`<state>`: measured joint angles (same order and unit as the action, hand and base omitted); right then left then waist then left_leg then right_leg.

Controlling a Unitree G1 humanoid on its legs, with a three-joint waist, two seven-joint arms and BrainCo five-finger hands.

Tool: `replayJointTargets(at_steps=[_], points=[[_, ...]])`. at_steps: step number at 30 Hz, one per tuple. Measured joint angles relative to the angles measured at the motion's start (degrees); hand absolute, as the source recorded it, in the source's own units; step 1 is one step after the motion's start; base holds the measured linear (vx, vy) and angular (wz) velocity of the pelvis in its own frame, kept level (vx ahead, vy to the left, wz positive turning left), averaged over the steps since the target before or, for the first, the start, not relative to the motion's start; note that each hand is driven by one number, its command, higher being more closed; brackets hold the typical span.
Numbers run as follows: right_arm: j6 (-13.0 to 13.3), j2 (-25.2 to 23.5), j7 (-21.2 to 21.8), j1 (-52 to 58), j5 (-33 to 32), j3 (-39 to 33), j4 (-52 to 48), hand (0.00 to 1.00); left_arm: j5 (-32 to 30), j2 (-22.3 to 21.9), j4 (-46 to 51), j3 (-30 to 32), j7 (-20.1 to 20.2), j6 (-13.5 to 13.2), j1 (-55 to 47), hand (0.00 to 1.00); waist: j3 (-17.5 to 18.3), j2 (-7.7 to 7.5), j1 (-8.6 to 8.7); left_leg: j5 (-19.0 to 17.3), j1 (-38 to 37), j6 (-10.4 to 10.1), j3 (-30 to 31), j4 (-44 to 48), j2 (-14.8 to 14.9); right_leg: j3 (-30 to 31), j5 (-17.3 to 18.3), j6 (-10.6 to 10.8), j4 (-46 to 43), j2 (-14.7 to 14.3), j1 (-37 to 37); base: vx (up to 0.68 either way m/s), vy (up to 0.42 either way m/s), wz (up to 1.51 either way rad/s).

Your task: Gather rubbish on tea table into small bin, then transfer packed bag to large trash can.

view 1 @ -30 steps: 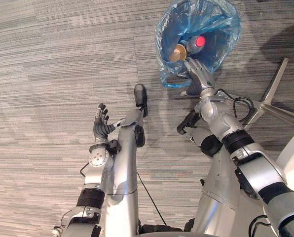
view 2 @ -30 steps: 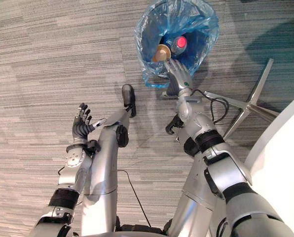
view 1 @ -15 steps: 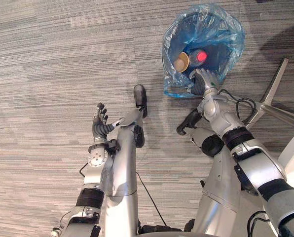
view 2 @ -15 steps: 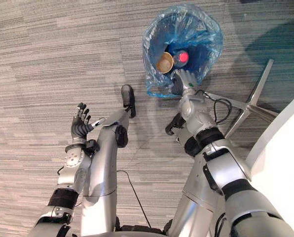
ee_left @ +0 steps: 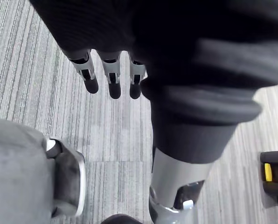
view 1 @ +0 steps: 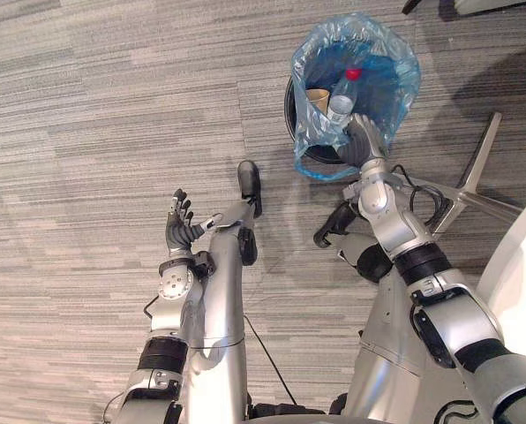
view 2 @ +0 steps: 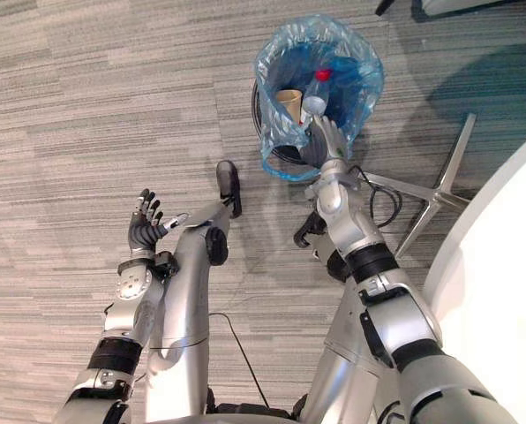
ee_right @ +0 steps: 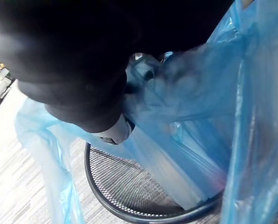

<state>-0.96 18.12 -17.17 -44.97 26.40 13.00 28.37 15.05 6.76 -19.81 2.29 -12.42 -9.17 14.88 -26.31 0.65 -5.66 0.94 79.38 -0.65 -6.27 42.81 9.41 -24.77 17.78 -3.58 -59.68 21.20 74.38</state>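
A blue plastic bag [view 1: 360, 62] holds a clear bottle with a red cap [view 1: 342, 93] and a paper cup [view 1: 317, 97]. It stands partly raised out of the small black mesh bin [view 1: 291, 102], whose rim [ee_right: 129, 200] shows below it in the right wrist view. My right hand [view 1: 362, 141] is shut on the bag's near edge, and the bunched plastic [ee_right: 176, 88] runs into its curled fingers. My left hand [view 1: 180, 225] is held up over the carpet to the left, open and holding nothing, its fingers [ee_left: 112, 81] straight.
Grey striped carpet lies all round. The white table's metal star base [view 1: 477, 172] spreads just right of the bin. A white table edge [view 1: 521, 269] curves in at the far right.
My right hand's fingers have curled shut on the bag's edge. The bag has risen and the bin's black rim now shows beside it. The left hand has stayed still.
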Motion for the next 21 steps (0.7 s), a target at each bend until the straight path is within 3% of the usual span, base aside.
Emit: replayJointTargets(at_steps=[6, 14, 21], points=[[0.6, -2.5, 0.0, 5.6, -5.2, -1.4, -5.9, 1.0, -0.6, -2.5, 0.0, -0.7, 1.2, 1.3, -0.2, 0.0, 0.0, -0.06, 0.3, 0.3, -5.1, 0.1, 0.0, -0.9, 0.6, -0.3, -0.2, -0.3, 1.7, -1.2, -5.3, -0.07, -0.005, -0.06], [2.1, -6.6, 2.8, 18.6, -14.6, -3.0, -15.5, 1.0, -2.3, -3.3, 0.0, -2.9, 2.7, 1.8, -4.3, 0.0, 0.6, -0.47, 0.85, 0.2, -21.0, -0.3, -0.9, -8.6, 0.6, -2.2, -0.7, 0.8, 9.5, -3.2, -21.2, -0.06, -0.039, 0.0], [3.1, -9.4, 5.0, 27.2, -17.9, -2.9, -22.0, 1.0, -2.4, -3.2, 0.0, -4.7, 4.8, 2.4, -10.5, 0.0, 2.7, -1.16, 1.74, 0.4, -35.2, -0.3, -2.6, -14.8, 0.3, -3.1, -2.2, 2.2, 17.3, -4.5, -35.7, 0.08, -0.064, 0.0]])
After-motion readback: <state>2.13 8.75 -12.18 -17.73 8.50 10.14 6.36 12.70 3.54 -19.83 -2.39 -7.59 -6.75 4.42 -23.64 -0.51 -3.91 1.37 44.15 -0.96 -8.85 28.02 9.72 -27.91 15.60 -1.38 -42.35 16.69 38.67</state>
